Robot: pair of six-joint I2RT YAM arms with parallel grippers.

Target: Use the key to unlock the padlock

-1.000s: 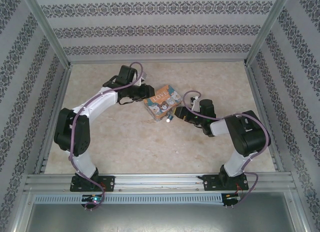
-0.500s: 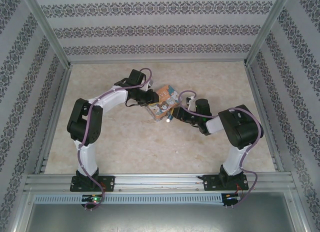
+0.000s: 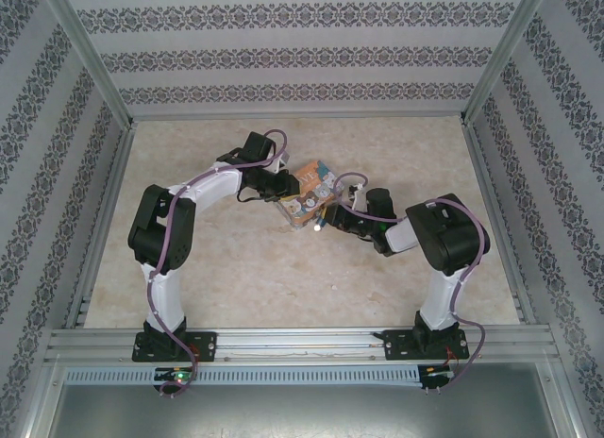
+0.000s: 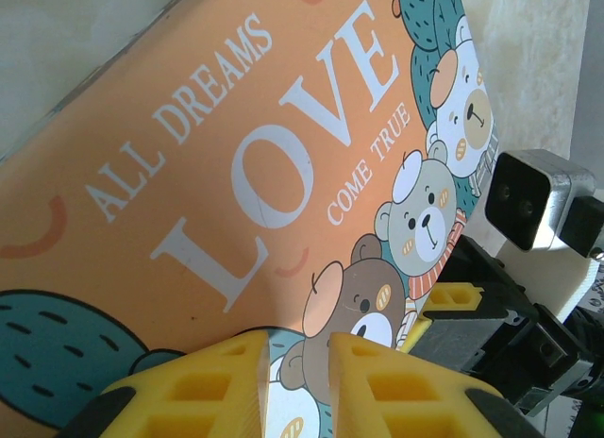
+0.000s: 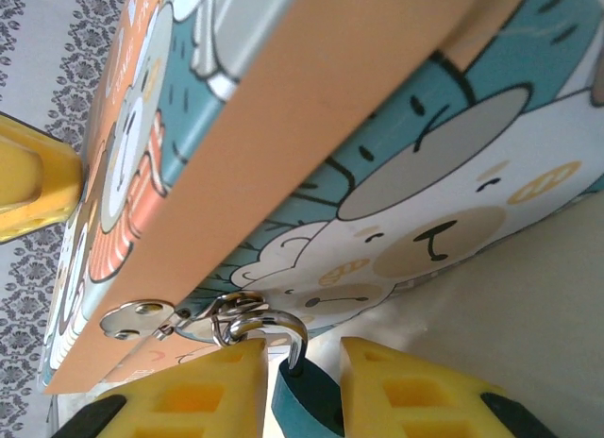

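The left gripper (image 4: 297,353), jaws narrow, is resting on the tin's lid, and the padlock (image 5: 307,402) is dangling from its hasp (image 5: 142,313) — bottom centre, the right gripper (image 5: 304,362) is clamping the padlock, likely steadying it.

Right wrist view: the padlock (image 5: 308,400) is cut by the lower edge, so only the upper part of its teal body and the shackle show. The fingers of the right gripper (image 5: 302,362) are cut by the same edge. The tin (image 5: 311,108) overruns the top and right edges. Left wrist view: the tin again overruns the frame. The left gripper (image 4: 297,348) has its fingers cut by the lower edge, and whether they clamp the tin cannot be told. Top external view: the padlock is too small to resolve, and both grippers cover parts of the tin.
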